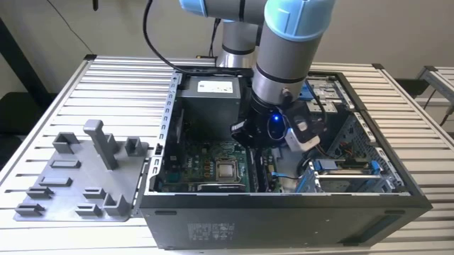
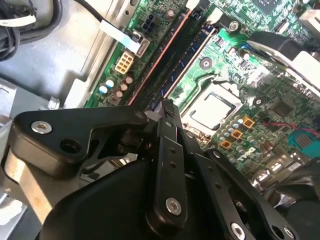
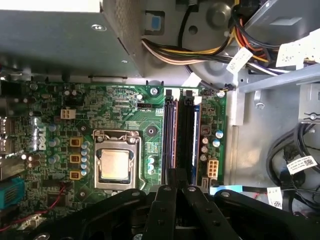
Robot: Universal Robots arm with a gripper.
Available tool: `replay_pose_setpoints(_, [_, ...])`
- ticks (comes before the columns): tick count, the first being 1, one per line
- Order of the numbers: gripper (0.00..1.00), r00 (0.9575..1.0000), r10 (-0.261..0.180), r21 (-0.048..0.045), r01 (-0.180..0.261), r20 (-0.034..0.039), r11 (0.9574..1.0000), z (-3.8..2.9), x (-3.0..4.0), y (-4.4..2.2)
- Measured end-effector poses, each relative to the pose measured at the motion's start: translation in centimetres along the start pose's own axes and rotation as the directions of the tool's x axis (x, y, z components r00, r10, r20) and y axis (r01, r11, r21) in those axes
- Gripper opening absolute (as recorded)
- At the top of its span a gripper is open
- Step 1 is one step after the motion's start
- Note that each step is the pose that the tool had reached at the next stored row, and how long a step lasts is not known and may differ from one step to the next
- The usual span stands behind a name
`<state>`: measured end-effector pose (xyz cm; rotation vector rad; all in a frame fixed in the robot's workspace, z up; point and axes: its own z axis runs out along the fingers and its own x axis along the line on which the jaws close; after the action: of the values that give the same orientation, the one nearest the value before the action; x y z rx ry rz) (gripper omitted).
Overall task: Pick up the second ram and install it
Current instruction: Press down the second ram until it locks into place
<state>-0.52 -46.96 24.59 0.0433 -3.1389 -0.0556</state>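
**One arm reaching into the open computer case**

One end effector (image 3: pixel 176 180) hangs low inside the open case (image 1: pixel 284 212), its fingers (image 2: pixel 167 125) drawn together just above the memory slots (image 3: pixel 180 135) beside the silver processor (image 3: pixel 116 164). In both wrist views a thin dark board sits edge-on in the slots directly below the fingertips; whether this is the second ram (image 3: pixel 192 135) cannot be told, but the fingers are not pinching it. Bundled cables (image 3: pixel 200 50) and the grey power supply (image 1: pixel 209 101) crowd the slots' far end. On the slatted surface (image 1: pixel 85 95), a grey fixture tray (image 1: pixel 71 180) with upright posts stands right beside the case at the exterior view's left.
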Motion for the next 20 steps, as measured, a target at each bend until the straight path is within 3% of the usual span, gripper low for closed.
replay_pose_setpoints(5, [0.11,0.9987,-0.051,0.0,0.051,-0.0016,0.9987,0.0,0.0,0.0])
replay_pose_setpoints(11, [0.11,0.994,-0.109,0.0,0.109,-0.0027,0.994,0.0,0.0,0.0])
replay_pose_setpoints(16, [0.11,0.9851,-0.172,0.0,0.172,-0.0035,0.9851,0.0,-0.01,0.0])
replay_pose_setpoints(20, [0.11,0.9716,-0.236,-0.0002,0.236,-0.0053,0.9717,0.0,0.0,0.0])
